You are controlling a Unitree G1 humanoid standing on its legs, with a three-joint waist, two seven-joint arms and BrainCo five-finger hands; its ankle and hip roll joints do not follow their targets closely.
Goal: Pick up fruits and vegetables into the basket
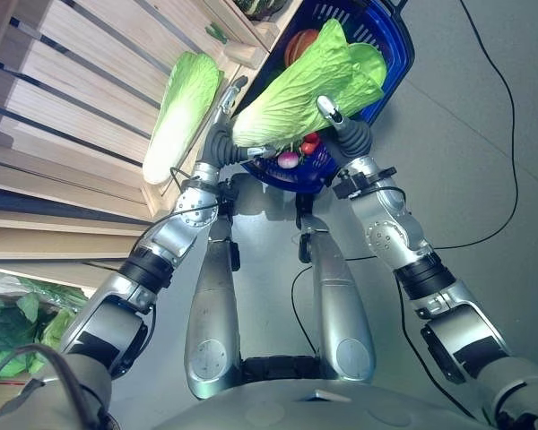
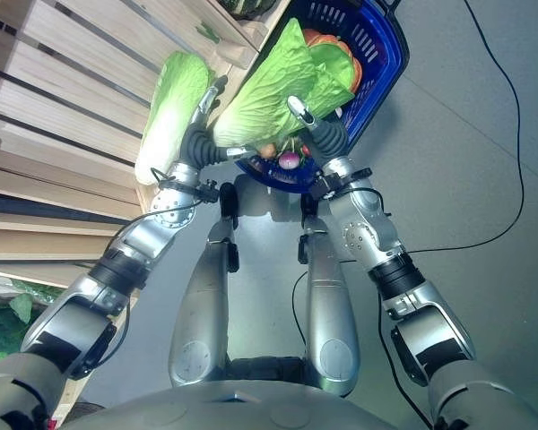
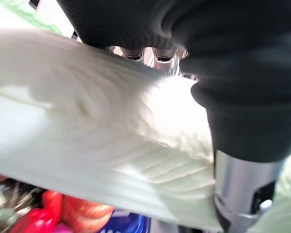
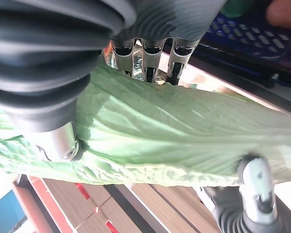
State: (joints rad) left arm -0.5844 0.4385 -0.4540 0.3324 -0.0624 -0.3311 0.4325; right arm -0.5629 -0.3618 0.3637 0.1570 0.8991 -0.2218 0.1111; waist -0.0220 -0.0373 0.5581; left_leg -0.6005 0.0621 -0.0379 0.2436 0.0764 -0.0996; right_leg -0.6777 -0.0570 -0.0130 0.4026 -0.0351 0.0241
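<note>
A long napa cabbage (image 1: pixel 296 90) with pale ribs and green leaves hangs over the blue plastic basket (image 1: pixel 399 67) on the floor. My left hand (image 1: pixel 220 134) is open around its near, whitish end, fingers behind it and thumb (image 3: pixel 242 194) across the front. My right hand (image 1: pixel 345 134) grips the same cabbage (image 4: pixel 174 141) from the other side, its thumb (image 4: pixel 53 141) pressed on the leaf. The basket holds an orange fruit (image 1: pixel 300 45), red pieces (image 1: pixel 310 143) and a purple radish (image 1: pixel 289 160). A second napa cabbage (image 1: pixel 179 112) lies on the wooden shelf.
The slatted wooden shelf (image 1: pixel 63 107) runs along my left, its edge close to my left arm. Leafy greens (image 1: pixel 18 331) sit lower on it, and a dark green vegetable (image 1: pixel 260 7) lies at its far end. Grey floor lies to the right of the basket.
</note>
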